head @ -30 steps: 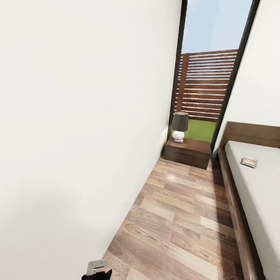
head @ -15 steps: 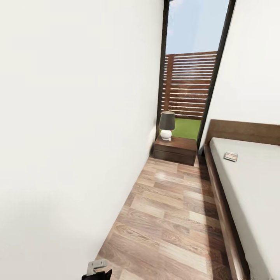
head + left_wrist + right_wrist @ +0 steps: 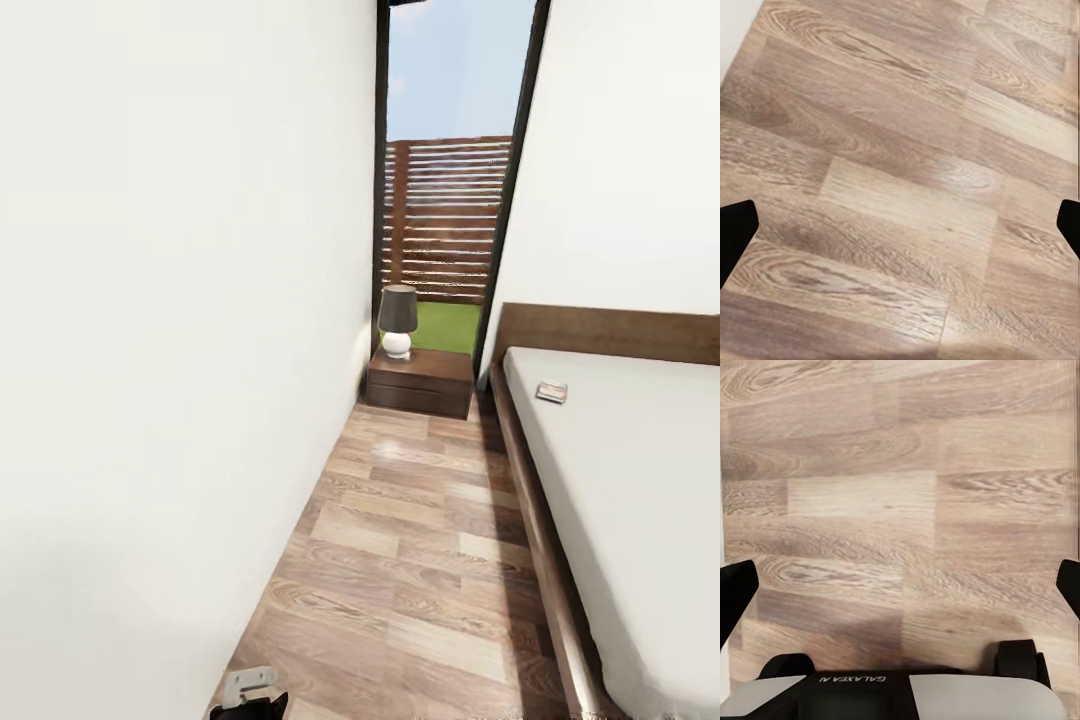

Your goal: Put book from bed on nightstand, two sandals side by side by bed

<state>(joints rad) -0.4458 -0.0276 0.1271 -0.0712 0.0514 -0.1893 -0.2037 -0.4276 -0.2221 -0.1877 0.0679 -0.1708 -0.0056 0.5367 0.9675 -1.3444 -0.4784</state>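
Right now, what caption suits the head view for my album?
Narrow wood floor leads to a nightstand with lamp; book lies on the bed.

Camera swung right: more bed (image 3: 640, 470), book (image 3: 551, 392) perhaps farther off.

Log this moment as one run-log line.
phase: in transit beside bed | book: on mattress near headboard | nightstand: ahead, holds lamp | left gripper: jaws open | right gripper: jaws open

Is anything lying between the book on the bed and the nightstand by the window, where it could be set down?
Nothing visible blocks that path. The book lies on the bed near the headboard; the nightstand stands just beyond the bed's corner. A lamp occupies the nightstand's wall side, leaving bare top toward the bed.
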